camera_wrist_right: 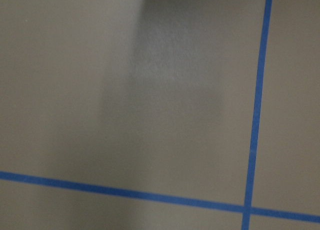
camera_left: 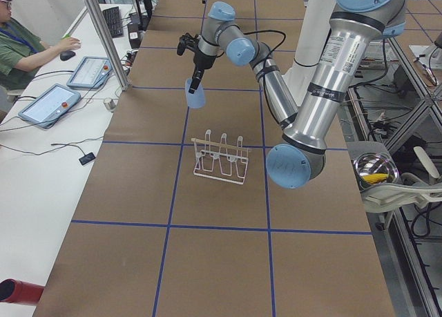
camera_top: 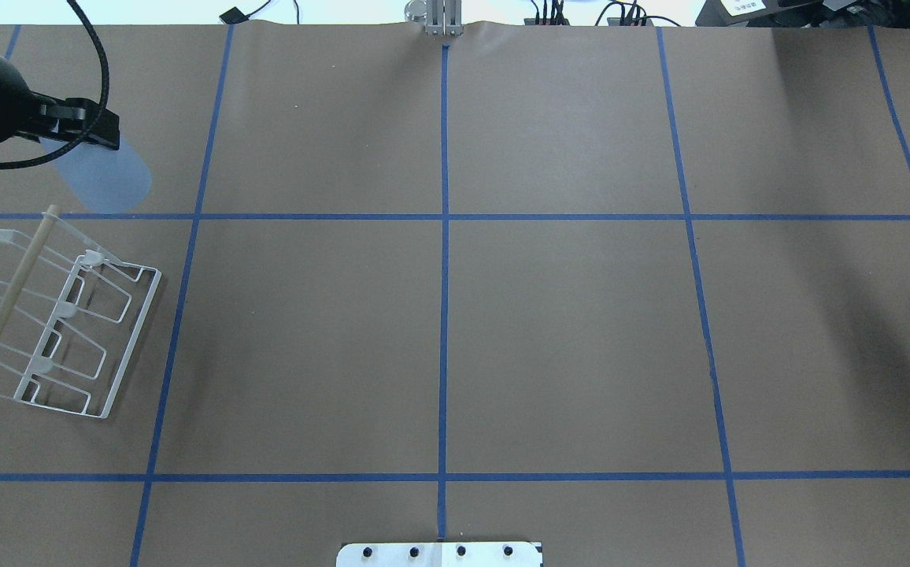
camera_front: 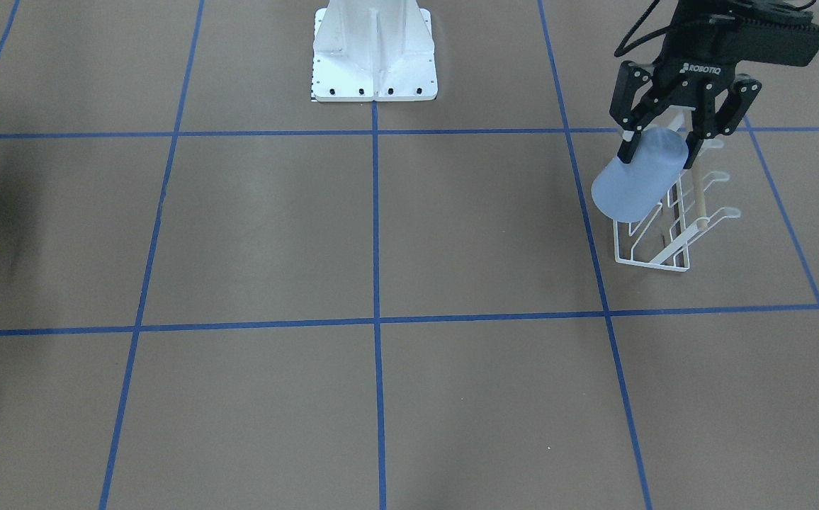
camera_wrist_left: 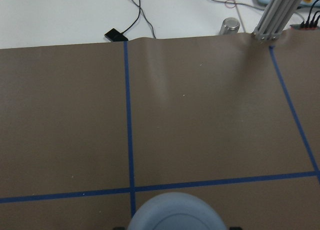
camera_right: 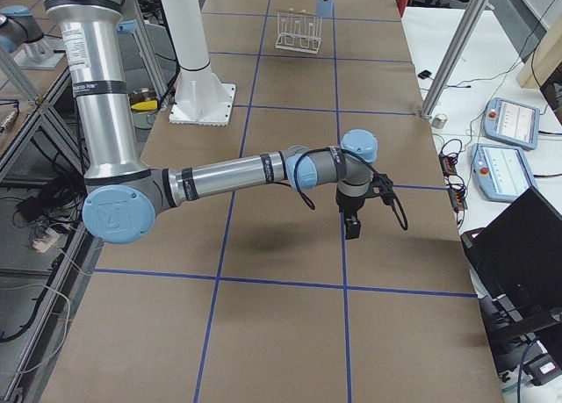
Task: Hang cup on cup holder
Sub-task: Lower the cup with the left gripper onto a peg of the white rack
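My left gripper [camera_front: 659, 157] is shut on the pale blue-grey cup [camera_front: 636, 180] and holds it tilted in the air, its wider end pointing away from the fingers. The overhead view shows the cup [camera_top: 105, 177] just beyond the far end of the white wire cup holder [camera_top: 69, 315], clear of its prongs. The holder [camera_front: 654, 241] stands on the brown table with its tan wooden rod [camera_top: 10, 295] along the top. The cup fills the lower edge of the left wrist view [camera_wrist_left: 175, 215]. My right gripper [camera_right: 353, 227] hovers low over bare table far away; I cannot tell whether it is open or closed.
The white robot pedestal [camera_front: 374, 64] stands at the middle of the robot's table edge. Blue tape lines grid the brown paper. An aluminium post [camera_wrist_left: 280, 12] stands at the far edge. An operator [camera_left: 21, 47] sits at a side desk with tablets.
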{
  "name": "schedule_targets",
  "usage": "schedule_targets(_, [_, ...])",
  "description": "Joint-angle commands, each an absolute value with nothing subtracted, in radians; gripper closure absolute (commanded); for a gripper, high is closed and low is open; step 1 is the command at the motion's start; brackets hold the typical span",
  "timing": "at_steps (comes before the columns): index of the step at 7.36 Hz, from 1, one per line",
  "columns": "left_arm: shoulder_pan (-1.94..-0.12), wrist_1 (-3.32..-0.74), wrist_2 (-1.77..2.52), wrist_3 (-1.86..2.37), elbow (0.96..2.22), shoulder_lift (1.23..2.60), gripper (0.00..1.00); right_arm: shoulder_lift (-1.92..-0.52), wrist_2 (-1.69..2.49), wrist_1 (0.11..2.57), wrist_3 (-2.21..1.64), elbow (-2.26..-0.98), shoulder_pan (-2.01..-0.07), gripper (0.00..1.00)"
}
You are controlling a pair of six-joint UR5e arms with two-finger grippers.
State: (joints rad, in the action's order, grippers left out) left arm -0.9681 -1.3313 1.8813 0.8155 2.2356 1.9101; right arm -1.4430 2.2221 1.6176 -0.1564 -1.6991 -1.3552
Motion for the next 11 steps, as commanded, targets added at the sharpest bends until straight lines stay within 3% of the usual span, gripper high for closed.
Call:
schedule_targets(1, [-0.963,-1.302,1.885,0.807,2.229,1.873,1.00,-1.488,2.233,1.709,-0.124,-1.776,-1.359,0.00])
schedule_targets(11, [-0.962,-1.330,1.960,0.807,2.114,1.842,1.00,-1.480,2.233,1.703,-0.127,-1.741,-1.358,0.00])
